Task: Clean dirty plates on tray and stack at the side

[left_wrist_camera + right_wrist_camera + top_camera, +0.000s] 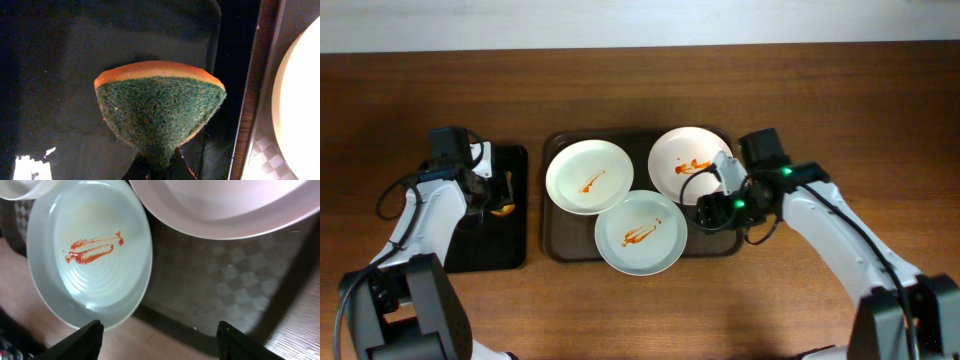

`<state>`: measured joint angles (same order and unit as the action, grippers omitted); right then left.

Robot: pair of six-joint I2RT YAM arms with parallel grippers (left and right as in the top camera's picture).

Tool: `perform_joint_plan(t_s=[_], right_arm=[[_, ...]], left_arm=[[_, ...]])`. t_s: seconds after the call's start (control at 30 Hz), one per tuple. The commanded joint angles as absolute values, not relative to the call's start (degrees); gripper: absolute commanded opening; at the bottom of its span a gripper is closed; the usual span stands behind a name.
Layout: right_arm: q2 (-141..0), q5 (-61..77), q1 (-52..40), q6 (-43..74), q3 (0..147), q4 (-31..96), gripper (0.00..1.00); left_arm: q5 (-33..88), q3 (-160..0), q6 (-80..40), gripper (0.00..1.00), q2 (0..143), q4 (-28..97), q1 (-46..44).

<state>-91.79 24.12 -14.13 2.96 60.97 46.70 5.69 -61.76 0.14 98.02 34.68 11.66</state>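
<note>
Three round white plates lie on the dark brown tray point(558, 245). The left plate point(589, 176), front plate point(641, 232) and right plate point(685, 160) each carry orange-red sauce streaks. My right gripper point(705, 212) is open over the tray's right part, beside the front plate point(90, 255) and below the right plate point(225, 205); the tray floor point(225, 285) shows between its fingers point(159, 339). My left gripper point(498, 195) is shut on a sponge point(160, 107) with a green scouring face and an orange back, above the small black tray point(510, 245).
The small black tray point(55, 60) lies left of the brown tray on the wooden table point(770, 310). A plate's white edge point(300, 105) shows at the right of the left wrist view. Cables run along both arms.
</note>
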Motion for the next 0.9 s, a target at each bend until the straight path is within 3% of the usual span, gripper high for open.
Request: perform_joint_plan(t_s=[0.0, 0.57, 0.87], right_arm=[[-94.54, 23.79, -15.62, 6.15, 61.41, 45.45, 0.71], [-94.56, 23.75, -16.19, 9.15, 62.98, 38.85, 0.7], [-97.08, 23.33, -18.06, 9.32, 80.73, 46.74, 0.73]], left_arm=[[6.92, -62.61, 2.46, 0.0, 96.99, 34.74, 11.62], [6.9, -62.61, 2.48, 0.0, 96.99, 34.52, 11.62], [4.45, -65.98, 4.89, 0.0, 96.99, 34.74, 6.72]])
